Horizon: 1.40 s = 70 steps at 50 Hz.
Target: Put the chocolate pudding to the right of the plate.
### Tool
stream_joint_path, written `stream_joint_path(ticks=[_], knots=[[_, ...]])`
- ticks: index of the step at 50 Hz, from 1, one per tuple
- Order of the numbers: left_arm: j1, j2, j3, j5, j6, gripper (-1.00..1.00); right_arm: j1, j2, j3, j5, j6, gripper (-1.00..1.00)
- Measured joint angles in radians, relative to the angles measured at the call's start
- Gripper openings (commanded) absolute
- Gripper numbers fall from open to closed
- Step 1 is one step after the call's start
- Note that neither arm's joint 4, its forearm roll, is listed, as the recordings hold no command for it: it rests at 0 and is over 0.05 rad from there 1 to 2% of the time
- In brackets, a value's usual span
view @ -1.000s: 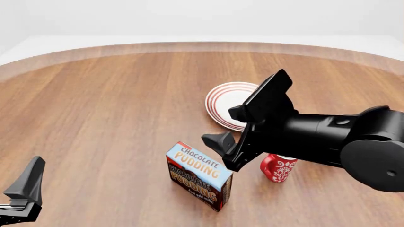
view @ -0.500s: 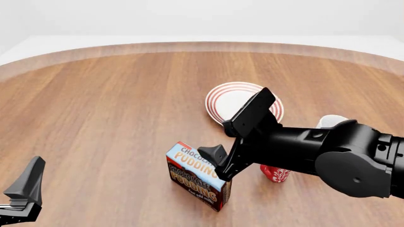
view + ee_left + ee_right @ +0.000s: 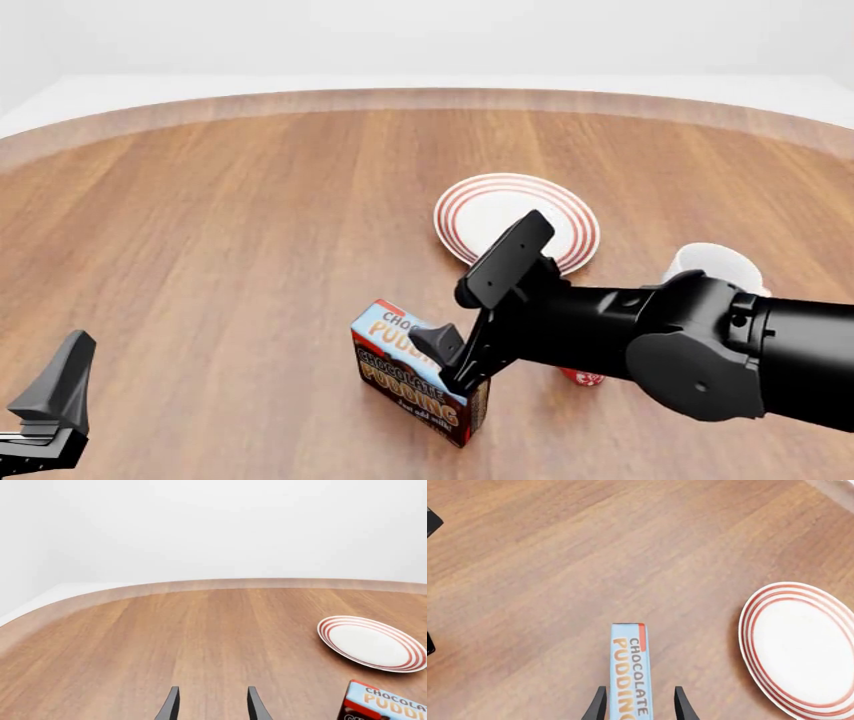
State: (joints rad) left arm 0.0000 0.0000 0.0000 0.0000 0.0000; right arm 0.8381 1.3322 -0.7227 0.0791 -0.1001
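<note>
Your left gripper sits at the lower left of the front view, fingers apart over bare table and holding nothing. Just left of centre and low in the frame, the chocolate pudding stands on the wood, well short of the plate above it. Your right gripper reaches in from the right, right over the box; its wrist view shows the fingers spread either side of the box's blue top, not yet closed on it. A white mug stands at the right.
</note>
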Motion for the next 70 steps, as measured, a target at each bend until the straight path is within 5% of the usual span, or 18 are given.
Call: stream_joint_path(ticks=[69,70], knots=[[0.000,0.000,0.000,0.000,0.000,1.00,0.018,0.210,0.047,-0.152,0.040,1.00],[0.000,0.000,0.000,0.000,0.000,1.00,0.019,0.211,0.048,-0.154,0.041,-1.00]])
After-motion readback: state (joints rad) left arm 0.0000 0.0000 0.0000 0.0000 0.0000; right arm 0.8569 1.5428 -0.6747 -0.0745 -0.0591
